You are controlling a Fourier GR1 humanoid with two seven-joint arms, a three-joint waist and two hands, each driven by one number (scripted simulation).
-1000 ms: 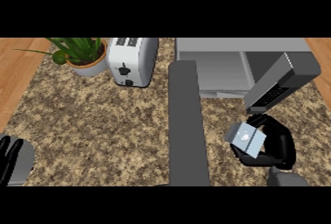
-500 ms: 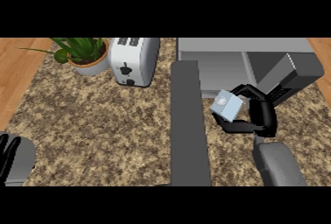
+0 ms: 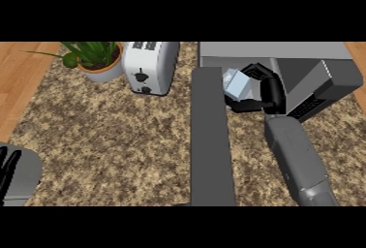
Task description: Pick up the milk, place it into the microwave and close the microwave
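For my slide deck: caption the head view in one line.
Right hand holds the milk at the open microwave, door swung out; left hand rests open at lower left.

This is a home kitchen. A speckled granite counter [image 3: 107, 135] fills the view. A white toaster [image 3: 150, 65] stands at eleven o'clock, with a potted plant [image 3: 97, 60] just beside it toward ten (green leaves, pale pot). A grey microwave [image 3: 307, 51] sits at two o'clock, its door [image 3: 212, 145] swung open. Wood [image 3: 16, 82] borders the counter between nine and ten o'clock.

The plant [image 3: 97, 58] stands left of the toaster [image 3: 150, 68], the milk [image 3: 236, 82] before the microwave [image 3: 286, 51] at right.
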